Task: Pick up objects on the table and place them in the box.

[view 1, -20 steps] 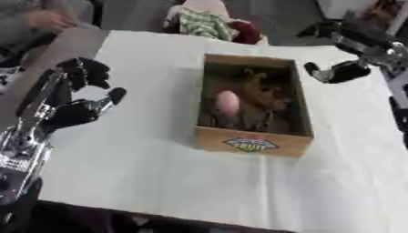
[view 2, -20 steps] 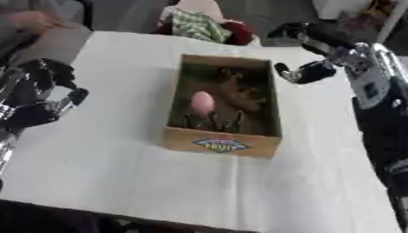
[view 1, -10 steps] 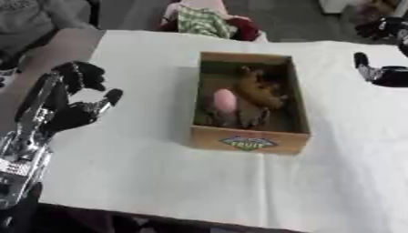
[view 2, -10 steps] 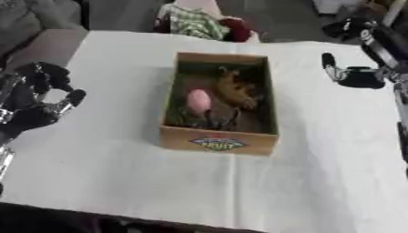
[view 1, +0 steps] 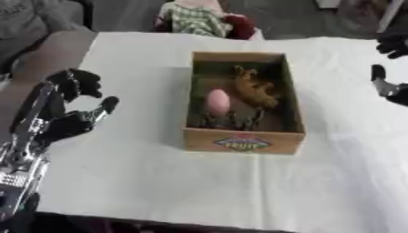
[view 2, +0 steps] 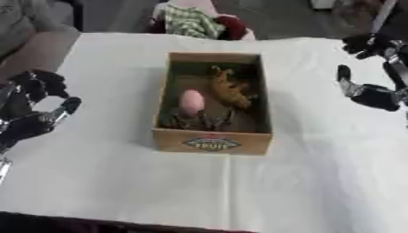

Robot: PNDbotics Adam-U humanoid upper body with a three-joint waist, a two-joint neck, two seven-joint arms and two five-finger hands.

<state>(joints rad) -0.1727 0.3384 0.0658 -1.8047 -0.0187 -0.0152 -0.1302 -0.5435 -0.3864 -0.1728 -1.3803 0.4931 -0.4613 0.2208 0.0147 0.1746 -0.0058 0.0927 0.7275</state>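
Observation:
A cardboard box (view 1: 243, 139) with a fruit label stands in the middle of the white table (view 1: 159, 182). Inside it lie a pink egg-shaped object (view 1: 217, 101), a brown toy animal (view 1: 253, 87) and a dark spiky thing (view 1: 231, 121) near the front wall. My left hand (view 1: 65, 111) hovers at the left of the table, fingers relaxed and holding nothing. My right hand (view 2: 368, 86) is at the right edge, away from the box, fingers spread and empty.
A stuffed toy in checked cloth (view 1: 199, 18) lies beyond the far edge of the table. A person's sleeve (view 1: 36, 20) shows at the upper left. The table cloth hangs over the near edge.
My right hand has drawn back from beside the box toward the right edge. The left hand has stayed in place. The view has shifted slightly.

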